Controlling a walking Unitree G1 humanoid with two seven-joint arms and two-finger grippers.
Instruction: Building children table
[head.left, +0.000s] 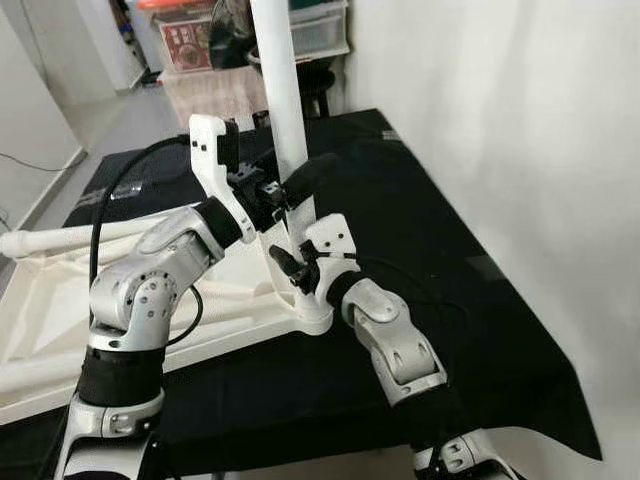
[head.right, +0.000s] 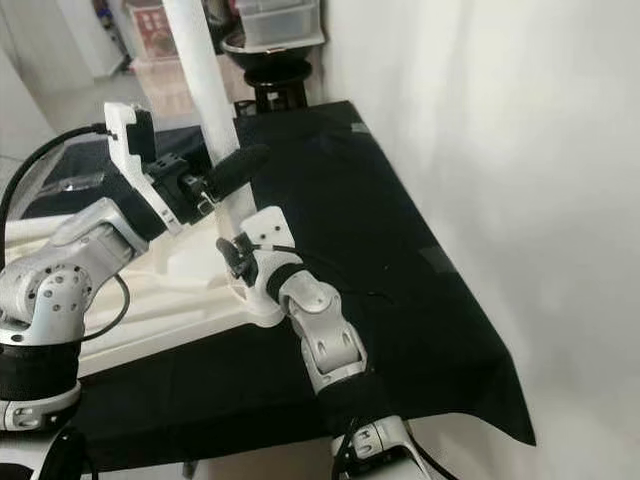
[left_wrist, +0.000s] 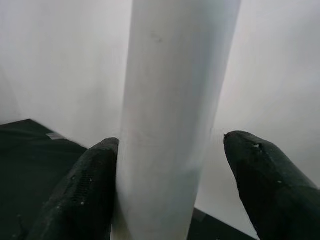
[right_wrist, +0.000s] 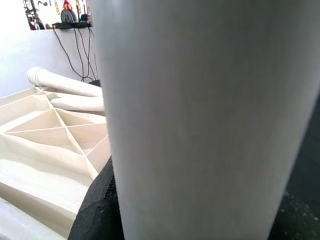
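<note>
Tabletop of white ribbed plastic lies upside down on your black cloth, so its corner socket faces up. Your right gripper clamps the round white leg low; the left gripper brackets it higher, one finger touching, one clear. The leg's top is cropped.

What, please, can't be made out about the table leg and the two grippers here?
- Top of the white leg: cut off by the upper edge in both eye views.
- Right gripper: its grip is hidden behind the leg.
- Joint of the leg with the tabletop: hidden by the right arm.
- Left gripper: one finger touches, the other stands apart.
</note>
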